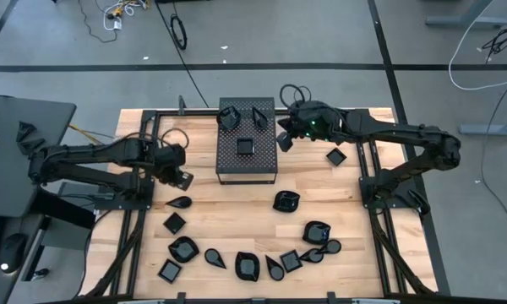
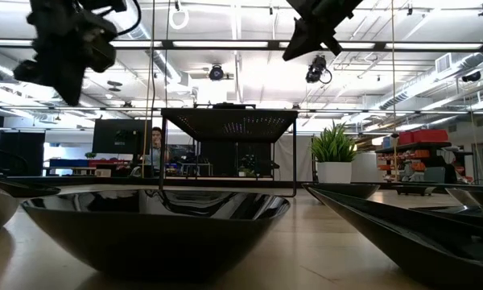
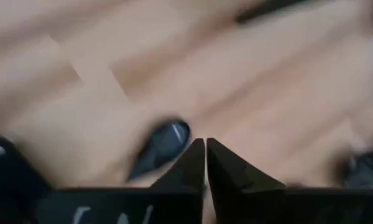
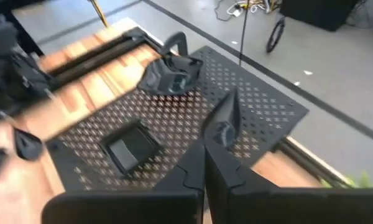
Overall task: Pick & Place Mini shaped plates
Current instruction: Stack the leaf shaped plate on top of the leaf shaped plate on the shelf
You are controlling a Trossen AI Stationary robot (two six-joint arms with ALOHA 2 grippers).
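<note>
1. High view: the perforated box (image 1: 246, 141) carries three mini shaped plates (image 1: 245, 145) on its top; most of the rest lie in an arc on the table (image 1: 237, 198) in front of it. The left gripper (image 1: 182, 177) hangs left of the box near a teardrop plate (image 1: 179, 202). I would line up over a rim before descending.
2. Low view: a big plate blocks the foreground; both grippers are cut off at the top edge.
3. Left wrist view: blurred; its fingers meet, holding nothing, above the teardrop plate.
4. Right wrist view: the right gripper (image 4: 204, 163) is pinched together and empty, just over the box's edge.
</note>
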